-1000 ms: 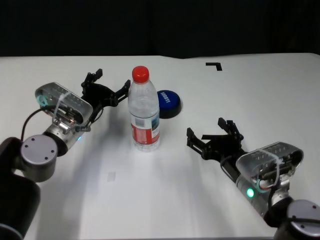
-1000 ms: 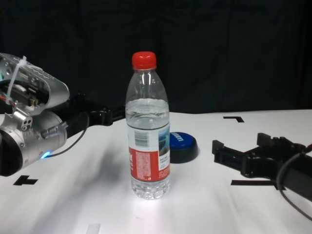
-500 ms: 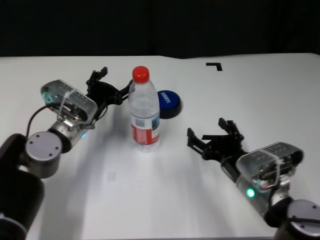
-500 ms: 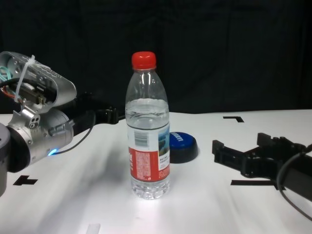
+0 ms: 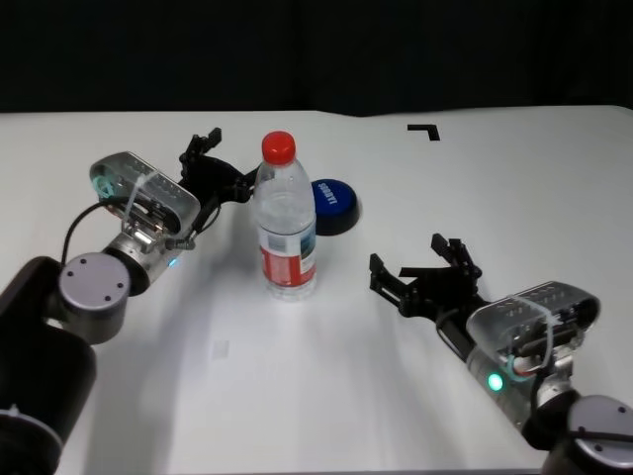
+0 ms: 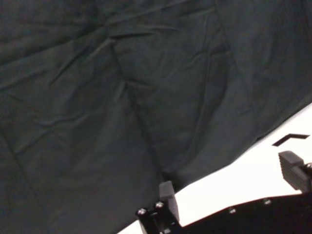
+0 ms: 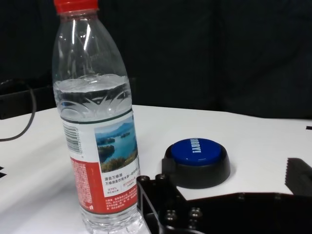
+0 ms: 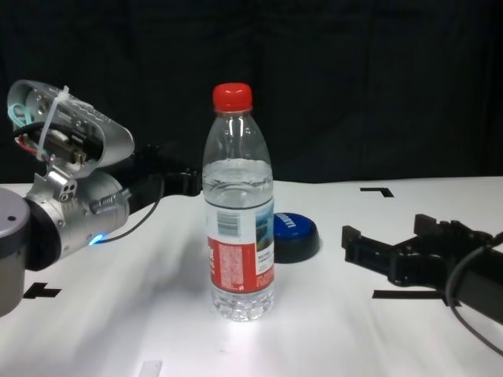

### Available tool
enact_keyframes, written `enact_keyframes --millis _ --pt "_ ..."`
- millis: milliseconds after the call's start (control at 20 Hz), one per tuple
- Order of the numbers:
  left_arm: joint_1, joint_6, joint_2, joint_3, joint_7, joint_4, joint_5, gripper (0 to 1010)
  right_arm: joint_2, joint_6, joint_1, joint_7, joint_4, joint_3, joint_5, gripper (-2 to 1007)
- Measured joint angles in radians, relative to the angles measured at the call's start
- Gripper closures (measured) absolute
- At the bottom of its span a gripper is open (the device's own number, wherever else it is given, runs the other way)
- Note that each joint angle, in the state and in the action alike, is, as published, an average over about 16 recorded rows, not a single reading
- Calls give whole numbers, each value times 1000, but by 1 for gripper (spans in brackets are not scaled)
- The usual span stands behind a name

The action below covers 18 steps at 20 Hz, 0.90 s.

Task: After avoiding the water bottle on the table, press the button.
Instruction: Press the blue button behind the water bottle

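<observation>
Bottle (image 5: 286,223) stands upright just right of the left gripper (image 5: 220,170), whose fingers are spread and hold nothing. Beyond the bottle, further right of that gripper, sits the button (image 5: 332,204). Swinging across too low or too soon would likely clip the bottle and topple it. Right gripper (image 5: 423,275) rests splayed and empty, near. White table (image 5: 514,188) with tape marks; black curtain (image 8: 377,78) behind.

Head looks down, chest level; both share the water bottle (image 5: 288,223).
</observation>
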Motion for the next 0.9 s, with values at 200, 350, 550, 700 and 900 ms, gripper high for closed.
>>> enact_keyframes --millis 200,350,550,700,900 --pt "-11 -8 -5 4 -3 17 -2 7 0 0 0 0 0 0 0 2" --pt "-16 -12 -8 5 -4 26 -3 7 0 0 0 0 0 0 0 2" --pt "-19 -16 -11 7 -4 33 -4 7 0 0 0 0 0 0 0 2" --pt "-21 -17 -11 8 -3 36 -4 7 0 0 0 0 0 0 0 2" --pt "-23 -18 -10 6 1 41 -3 7 0 0 0 0 0 0 0 2"
